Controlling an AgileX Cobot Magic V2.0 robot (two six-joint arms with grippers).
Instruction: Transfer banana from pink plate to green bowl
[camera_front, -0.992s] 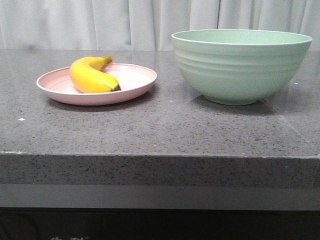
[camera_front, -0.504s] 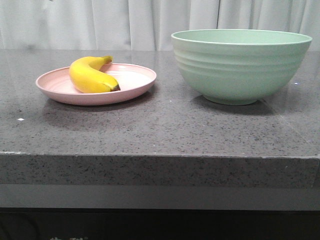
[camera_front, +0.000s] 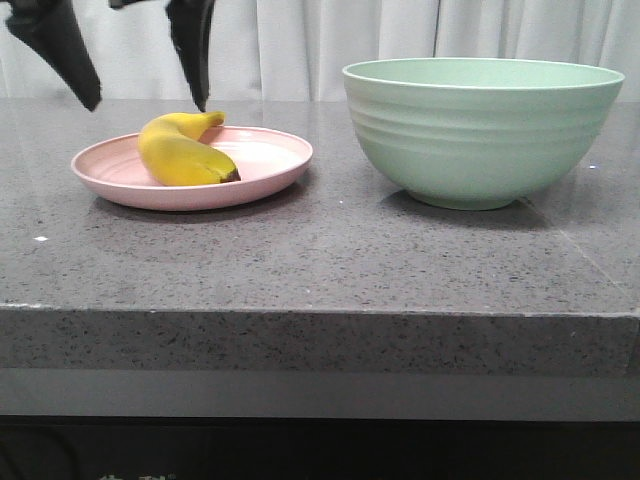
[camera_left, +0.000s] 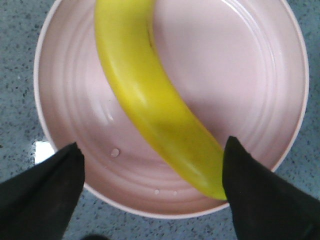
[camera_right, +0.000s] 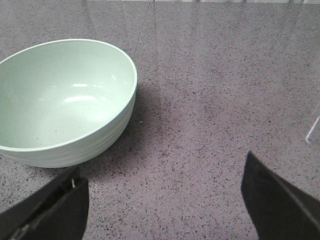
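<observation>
Left gripper (camera_front: 146, 104) hanging above the far-left part of the pink plate (camera_front: 270, 178), its two dark fingers (camera_front: 60, 50) spread wide apart and holding nothing, tips clear of the plate in the front view. Seen from the left wrist, those fingers (camera_left: 42, 192) straddling the near rim of the pink plate (camera_left: 255, 75), one tip over the plate's ringed floor, the other just beside one end of the banana (camera_left: 150, 95); contact there cannot be told. Banana (camera_front: 180, 152) lying on its side on the plate, curved, bright yellow, dark tip toward the green bowl (camera_front: 480, 135), stem end toward the back. A few small droplets on the plate floor near the left finger in the wrist view. Right gripper (camera_right: 162, 192) likewise spread wide with nothing between its fingers (camera_right: 277, 200), poised above bare speckled counter (camera_right: 210, 100) beside the green bowl (camera_right: 60, 100); bowl interior pale, glossy in patches, holding nothing. Out of the front view, that right gripper. On the grey speckled counter (camera_front: 320, 260), plate to the left and bowl to the right, well apart, bowl far taller than the plate. Pale curtain (camera_front: 300, 45) hanging behind.
</observation>
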